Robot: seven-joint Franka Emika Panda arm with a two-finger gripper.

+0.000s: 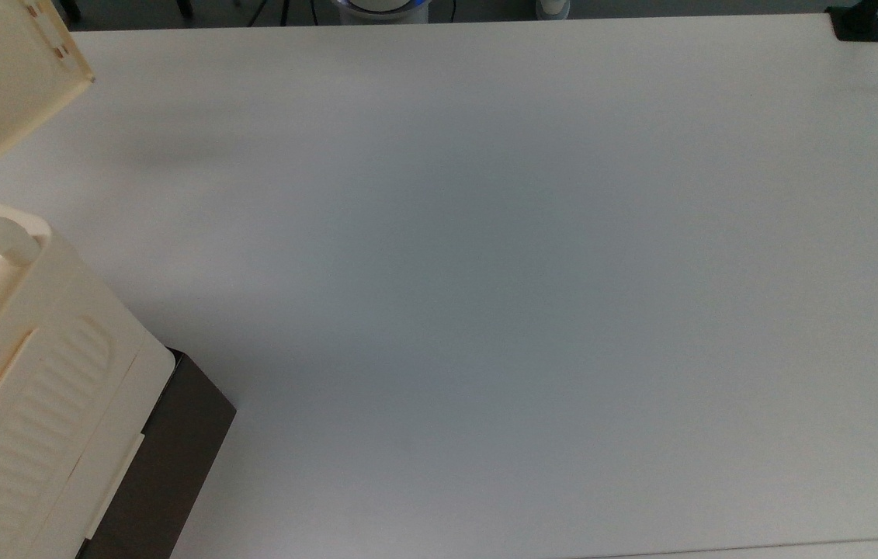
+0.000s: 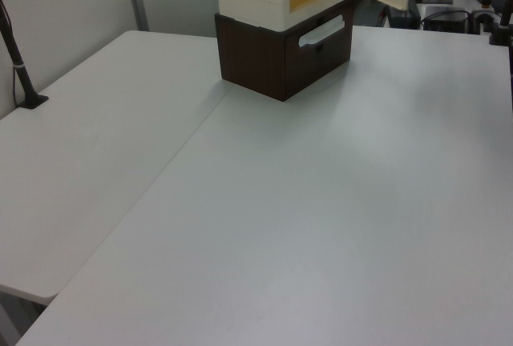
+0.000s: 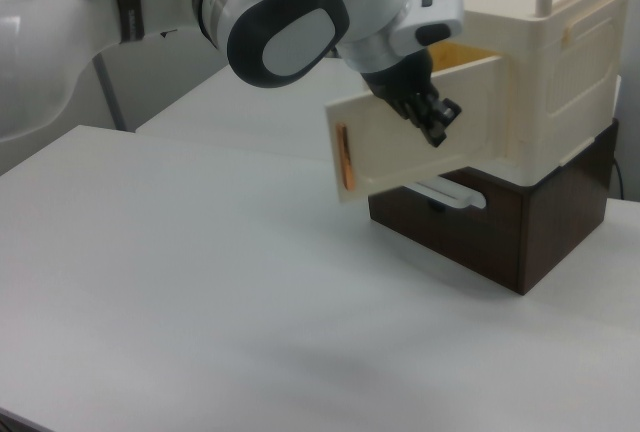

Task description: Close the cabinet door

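one cabinet [image 3: 545, 72], one cabinet door [image 3: 415, 137], one gripper [image 3: 432, 120]

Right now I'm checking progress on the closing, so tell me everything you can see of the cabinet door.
The cabinet door is a flat, smooth cream panel, plastic by the look, with an orange strip near its free edge. It stands partly open, swung out from the cabinet above the dark brown base. The gripper is against its outer face.

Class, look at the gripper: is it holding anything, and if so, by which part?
It is holding nothing. The gripper sits against the outer face of the half-open cabinet door, as if pushing; no grasp is visible.
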